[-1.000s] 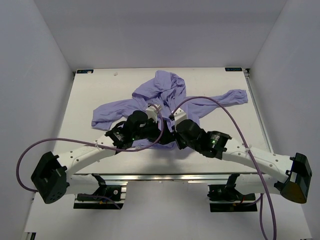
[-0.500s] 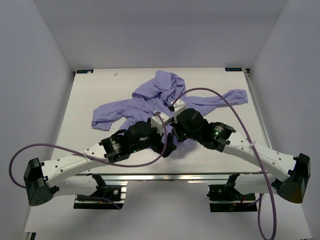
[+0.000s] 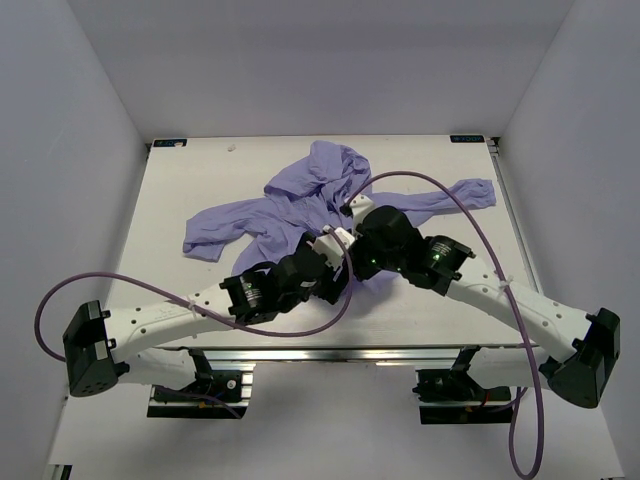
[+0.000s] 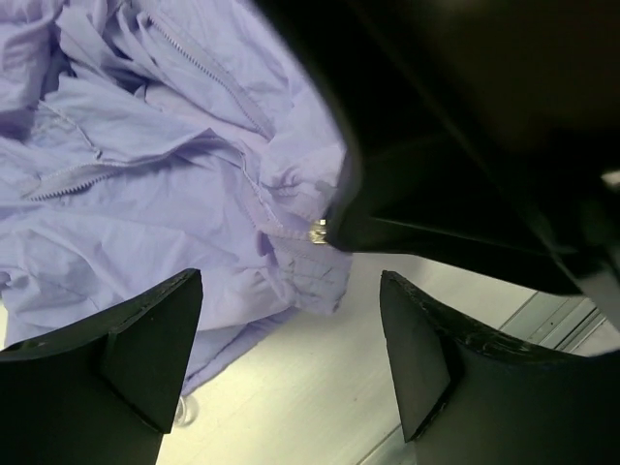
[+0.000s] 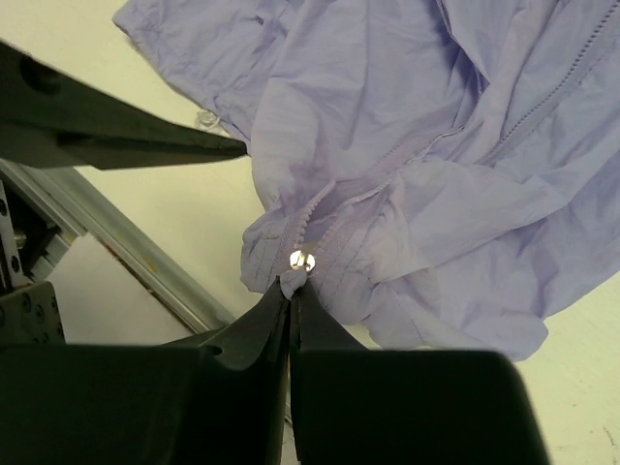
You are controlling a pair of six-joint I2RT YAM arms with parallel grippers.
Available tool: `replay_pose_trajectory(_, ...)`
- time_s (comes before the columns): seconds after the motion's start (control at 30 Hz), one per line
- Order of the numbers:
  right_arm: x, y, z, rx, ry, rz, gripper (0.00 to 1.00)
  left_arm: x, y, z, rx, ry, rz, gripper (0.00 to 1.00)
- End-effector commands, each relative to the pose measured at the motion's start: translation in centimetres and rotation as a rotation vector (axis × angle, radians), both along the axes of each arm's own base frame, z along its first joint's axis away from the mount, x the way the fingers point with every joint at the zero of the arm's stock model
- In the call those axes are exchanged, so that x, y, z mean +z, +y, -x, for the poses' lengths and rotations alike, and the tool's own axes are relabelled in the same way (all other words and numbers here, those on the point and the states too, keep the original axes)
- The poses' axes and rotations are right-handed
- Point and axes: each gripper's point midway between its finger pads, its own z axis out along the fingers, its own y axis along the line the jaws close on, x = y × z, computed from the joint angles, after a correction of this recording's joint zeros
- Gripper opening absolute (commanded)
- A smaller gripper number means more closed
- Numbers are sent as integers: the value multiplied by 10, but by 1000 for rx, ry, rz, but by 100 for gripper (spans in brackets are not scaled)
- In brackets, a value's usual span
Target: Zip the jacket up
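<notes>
The lavender jacket (image 3: pixel 300 200) lies crumpled on the white table, hood at the far side, sleeves spread left and right. In the right wrist view my right gripper (image 5: pixel 292 285) is shut on the fabric pull tab just below the silver zipper slider (image 5: pixel 301 260), at the bunched lower hem of the jacket (image 5: pixel 407 145). In the left wrist view my left gripper (image 4: pixel 291 291) is open and empty, above bare table just in front of the hem; the slider (image 4: pixel 317 231) and the jacket (image 4: pixel 145 174) lie ahead of it. Both grippers meet near the jacket's near edge in the top view (image 3: pixel 345 272).
The table's metal front rail (image 5: pixel 145 262) runs close in front of the hem, and also shows in the left wrist view (image 4: pixel 562 320). Purple cables (image 3: pixel 440 195) arc over the arms. A small clear ring-like spot (image 4: pixel 184 412) lies on the table by the hem.
My left arm has turned its gripper beside the right one at the hem. My right gripper has shifted slightly farther over the jacket's lower edge.
</notes>
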Motion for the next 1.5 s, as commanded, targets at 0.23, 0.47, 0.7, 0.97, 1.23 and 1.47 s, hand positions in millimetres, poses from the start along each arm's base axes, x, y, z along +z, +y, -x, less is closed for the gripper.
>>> replay_pose_trajectory(0.23, 25, 5, -12, -29, 62, -106, 0, 21, -10, 4, -58, -74, 13, 78)
replay_pose_trajectory(0.47, 36, 10, -10, -4, 75, -152, 0, 13, -15, 1, -68, -93, -44, 73)
replay_pose_trajectory(0.7, 44, 16, -8, 16, 98, -200, 0, 10, -17, -6, -43, -111, -78, 55)
replay_pose_trajectory(0.97, 36, 18, -6, 27, 123, -192, 0, 28, -24, -2, -99, -174, -25, 15)
replay_pose_trajectory(1.23, 37, 12, -20, -12, 111, -186, 0, 35, -22, 12, -175, -219, 4, 0)
replay_pose_trajectory(1.47, 41, 4, -27, -22, 121, -208, 0, 25, -16, 19, -169, -190, -21, 0)
